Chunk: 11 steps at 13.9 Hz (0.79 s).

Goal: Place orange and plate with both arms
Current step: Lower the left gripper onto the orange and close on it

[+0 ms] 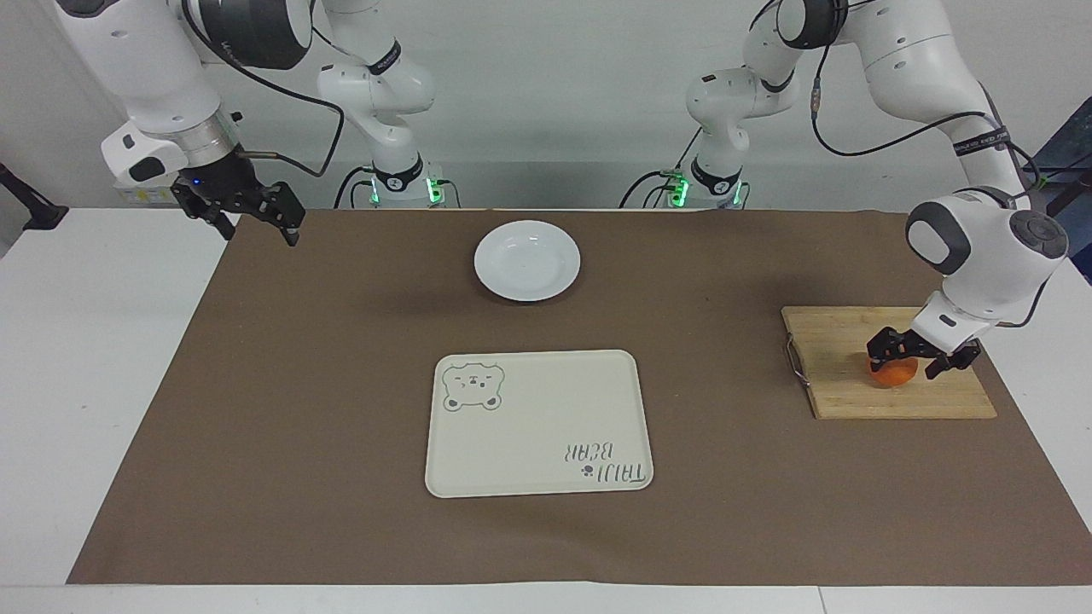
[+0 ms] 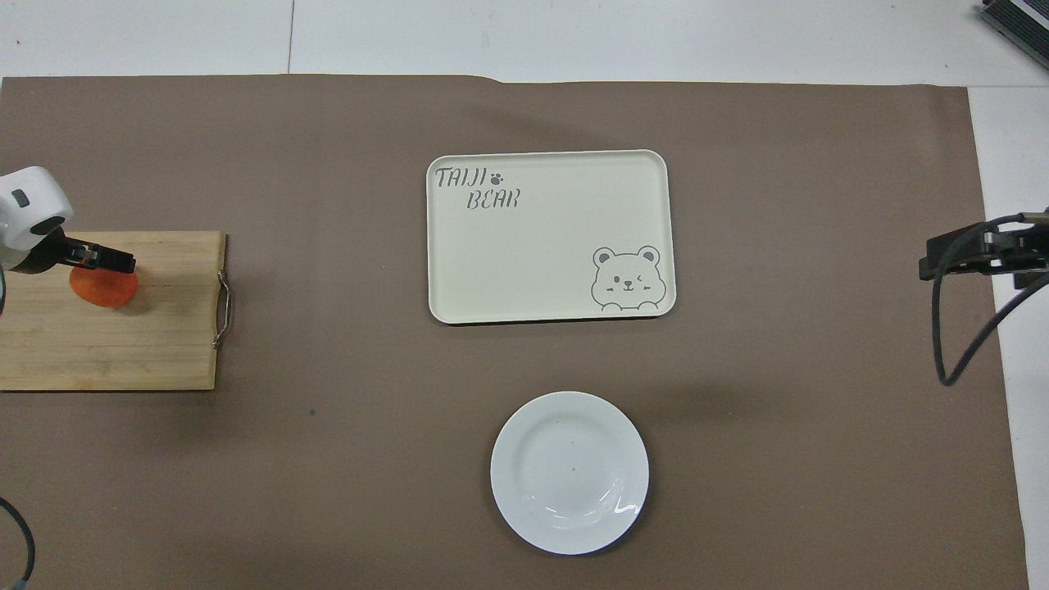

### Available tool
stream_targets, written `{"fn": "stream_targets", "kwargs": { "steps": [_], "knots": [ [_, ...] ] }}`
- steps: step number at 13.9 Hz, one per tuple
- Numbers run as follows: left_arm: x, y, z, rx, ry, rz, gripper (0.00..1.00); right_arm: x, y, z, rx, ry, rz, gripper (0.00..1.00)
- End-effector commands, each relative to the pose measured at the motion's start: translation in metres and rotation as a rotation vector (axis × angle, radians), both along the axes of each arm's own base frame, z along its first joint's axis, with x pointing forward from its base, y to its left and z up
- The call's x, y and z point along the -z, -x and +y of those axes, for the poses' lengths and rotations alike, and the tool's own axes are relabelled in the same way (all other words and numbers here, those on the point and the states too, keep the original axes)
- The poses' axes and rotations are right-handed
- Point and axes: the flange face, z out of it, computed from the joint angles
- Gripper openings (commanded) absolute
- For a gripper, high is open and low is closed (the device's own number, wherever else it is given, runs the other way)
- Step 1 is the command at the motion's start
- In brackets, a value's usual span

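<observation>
Our left gripper is down on the orange, fingers spread wide to either side of the fruit, not clamped on it. The orange sits on the wooden cutting board at the left arm's end of the table, in from the board's edges. Our right gripper waits in the air over the mat's side edge at the right arm's end, jaws open, holding nothing. The plate lies near our bases, mid-table, with bare brown mat all round it. The cream tray lies farther out, well apart from the plate.
</observation>
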Motion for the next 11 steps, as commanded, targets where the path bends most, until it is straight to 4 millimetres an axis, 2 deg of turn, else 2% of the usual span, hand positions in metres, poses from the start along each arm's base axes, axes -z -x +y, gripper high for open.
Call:
{"fn": "stream_targets", "kwargs": {
  "steps": [1, 3, 4, 5, 6, 7, 8, 10, 11],
  "knots": [
    [0.016, 0.008, 0.001, -0.040, 0.011, -0.006, 1.00, -0.005, 0.003, 0.002, 0.010, -0.023, -0.002, 1.00],
    [0.016, 0.008, -0.002, -0.042, 0.012, -0.003, 1.00, -0.005, 0.003, 0.002, 0.010, -0.023, -0.002, 1.00],
    [0.016, 0.008, -0.002, -0.042, 0.013, 0.000, 0.86, -0.005, 0.003, 0.002, 0.008, -0.023, -0.002, 1.00],
    [0.016, 0.010, -0.001, -0.039, 0.013, 0.006, 0.52, -0.005, 0.003, 0.002, 0.010, -0.023, -0.002, 1.00],
    [0.016, 0.011, 0.002, -0.031, 0.014, 0.012, 0.24, -0.005, 0.003, 0.002, 0.008, -0.023, -0.002, 1.00],
    [0.015, 0.011, 0.004, -0.030, 0.013, 0.013, 0.06, -0.005, 0.003, 0.001, 0.010, -0.023, -0.002, 1.00],
    [0.015, 0.011, 0.004, -0.030, 0.012, 0.010, 0.00, -0.005, 0.003, 0.002, 0.008, -0.023, -0.002, 1.00],
    [-0.006, 0.009, 0.005, -0.009, 0.001, -0.022, 0.00, -0.005, 0.003, 0.001, 0.010, -0.023, -0.002, 1.00],
    [-0.019, 0.009, -0.001, 0.012, -0.002, -0.040, 0.00, -0.005, 0.003, 0.002, 0.008, -0.023, -0.002, 1.00]
  ]
}}
